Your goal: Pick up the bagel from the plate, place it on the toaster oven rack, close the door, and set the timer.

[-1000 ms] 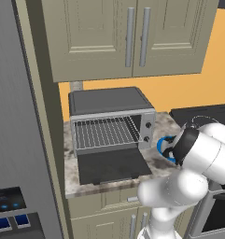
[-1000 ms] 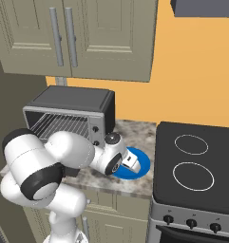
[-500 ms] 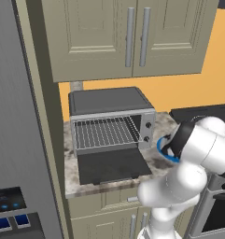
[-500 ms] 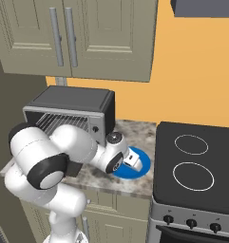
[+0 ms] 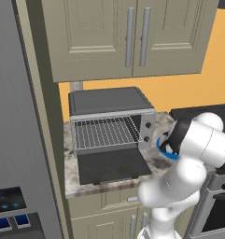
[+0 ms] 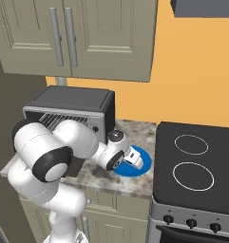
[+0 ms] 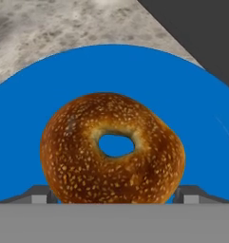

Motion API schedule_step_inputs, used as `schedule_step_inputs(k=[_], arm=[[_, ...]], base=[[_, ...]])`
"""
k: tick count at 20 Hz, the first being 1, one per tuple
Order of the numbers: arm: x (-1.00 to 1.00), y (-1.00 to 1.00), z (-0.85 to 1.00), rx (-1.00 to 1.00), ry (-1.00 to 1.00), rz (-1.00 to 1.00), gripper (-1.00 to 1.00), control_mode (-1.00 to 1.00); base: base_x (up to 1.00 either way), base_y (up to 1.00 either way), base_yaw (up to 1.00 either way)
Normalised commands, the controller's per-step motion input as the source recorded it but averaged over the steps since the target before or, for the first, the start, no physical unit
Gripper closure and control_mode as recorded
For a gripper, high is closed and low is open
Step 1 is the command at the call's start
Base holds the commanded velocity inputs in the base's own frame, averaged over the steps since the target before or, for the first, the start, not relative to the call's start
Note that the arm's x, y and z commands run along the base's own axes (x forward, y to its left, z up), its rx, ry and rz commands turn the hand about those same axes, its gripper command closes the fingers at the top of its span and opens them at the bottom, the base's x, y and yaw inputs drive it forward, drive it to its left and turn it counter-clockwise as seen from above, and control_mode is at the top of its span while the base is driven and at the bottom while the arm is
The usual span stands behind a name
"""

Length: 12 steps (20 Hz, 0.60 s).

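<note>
Bagel (image 7: pixel 113 149) flat on blue plate (image 7: pixel 196 109), on marble worktop (image 7: pixel 49 28) right of toaster oven (image 6: pixel 71 107). Pincer (image 7: pixel 114 193) spread, one tip showing either side of bagel, not pinching yet. Bagel dead ahead between tips, close. Ring shape, no long axis. Oven door (image 5: pixel 111 165) open, rack (image 5: pixel 104 133) bare.

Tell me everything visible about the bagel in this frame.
The bagel is a golden-brown ring speckled with pale seeds, its crust darker at the edges, with a small hole showing blue through it. It lies flat on the blue plate, which sits on the marbled counter. The claw's fingertips flank its near edge on both sides, jaws wide; contact cannot be told.
</note>
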Motion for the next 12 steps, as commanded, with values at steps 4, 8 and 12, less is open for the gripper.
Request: schedule_step_inputs(k=[4, 8, 12], arm=[[-0.03, 0.0, 0.01, 0.0, 0.0, 0.02, 1.0, -1.0], [-0.14, 0.0, 0.32, 0.0, -0.03, 0.06, 1.0, -1.0], [-0.22, 0.0, 0.57, 0.0, -0.03, 0.08, 1.0, -1.0]], base=[[0.0, 0.0, 0.0], [0.0, 0.0, 0.0], [0.0, 0.0, 0.0]])
